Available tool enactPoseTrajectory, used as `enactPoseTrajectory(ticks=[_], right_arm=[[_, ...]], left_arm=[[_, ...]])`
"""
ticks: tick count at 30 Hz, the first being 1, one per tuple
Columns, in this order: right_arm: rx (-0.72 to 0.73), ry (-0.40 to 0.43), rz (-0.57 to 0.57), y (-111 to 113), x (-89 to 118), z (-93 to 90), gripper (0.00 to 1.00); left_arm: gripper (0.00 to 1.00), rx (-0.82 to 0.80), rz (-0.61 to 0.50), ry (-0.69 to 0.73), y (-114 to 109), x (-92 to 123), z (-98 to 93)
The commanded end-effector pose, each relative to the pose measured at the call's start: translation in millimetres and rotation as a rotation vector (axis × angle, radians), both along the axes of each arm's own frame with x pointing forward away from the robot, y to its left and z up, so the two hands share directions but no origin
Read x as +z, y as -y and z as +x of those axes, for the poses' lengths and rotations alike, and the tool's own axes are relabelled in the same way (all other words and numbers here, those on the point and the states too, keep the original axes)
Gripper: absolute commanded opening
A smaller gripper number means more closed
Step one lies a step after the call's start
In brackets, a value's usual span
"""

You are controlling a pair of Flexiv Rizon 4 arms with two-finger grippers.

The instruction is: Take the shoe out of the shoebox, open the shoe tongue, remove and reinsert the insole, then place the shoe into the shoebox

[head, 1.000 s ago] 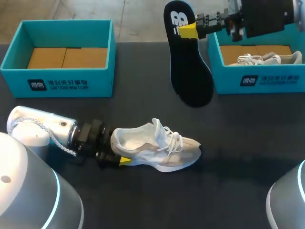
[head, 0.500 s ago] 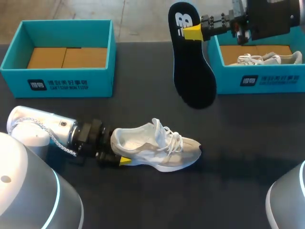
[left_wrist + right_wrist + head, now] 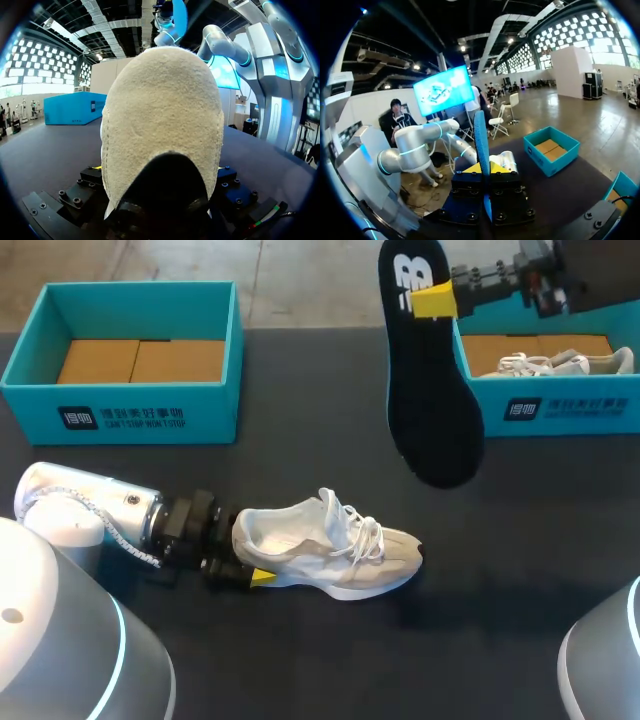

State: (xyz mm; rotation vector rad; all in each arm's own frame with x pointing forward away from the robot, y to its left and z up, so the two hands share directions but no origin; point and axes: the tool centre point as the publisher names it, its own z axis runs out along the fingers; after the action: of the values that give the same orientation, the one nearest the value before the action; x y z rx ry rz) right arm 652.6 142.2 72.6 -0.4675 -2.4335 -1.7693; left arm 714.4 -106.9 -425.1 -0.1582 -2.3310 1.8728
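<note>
Swinging the insole higher and rightward since a second ago, pinched at its heel end in the right gripper, toe hanging down. Bracing the shoe on the table, heel clamped by the left gripper. Next: aim toe at the opening, feed in low, keep heel pinned.

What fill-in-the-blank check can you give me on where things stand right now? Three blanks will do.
1. The right fingers pinch the black ____ up in the air.
2. The left fingers grip the white shoe at its ____.
3. The other shoe lies in the ____ box.
Missing words: insole; heel; right.
</note>
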Motion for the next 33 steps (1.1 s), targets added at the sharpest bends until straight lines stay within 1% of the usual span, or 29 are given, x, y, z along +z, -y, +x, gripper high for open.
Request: enactPoseTrajectory(ticks=[1,7,11,27,30,33], right_arm=[[-0.024,0.006,0.017,6.1,9.3,-13.6,0.00],[-0.029,0.003,0.049,7.7,15.4,-24.3,0.00],[-0.026,-0.063,0.029,7.9,5.0,-38.3,0.00],[-0.026,-0.063,0.029,7.9,5.0,-38.3,0.00],[-0.037,-0.104,0.053,11.9,2.3,-46.6,0.00],[-0.037,-0.136,0.064,13.1,5.0,-55.8,0.00]], left_arm=[[0.00,0.001,0.000,0.000,-0.6,-4.0,1.1],[0.00,0.001,0.000,0.000,-0.6,-4.0,1.1],[0.00,0.001,0.000,0.000,-0.6,-4.0,1.1],[0.00,0.001,0.000,0.000,-0.6,-4.0,1.1],[0.00,0.001,0.000,0.000,-0.6,-4.0,1.1],[0.00,0.001,0.000,0.000,-0.6,-4.0,1.1]])
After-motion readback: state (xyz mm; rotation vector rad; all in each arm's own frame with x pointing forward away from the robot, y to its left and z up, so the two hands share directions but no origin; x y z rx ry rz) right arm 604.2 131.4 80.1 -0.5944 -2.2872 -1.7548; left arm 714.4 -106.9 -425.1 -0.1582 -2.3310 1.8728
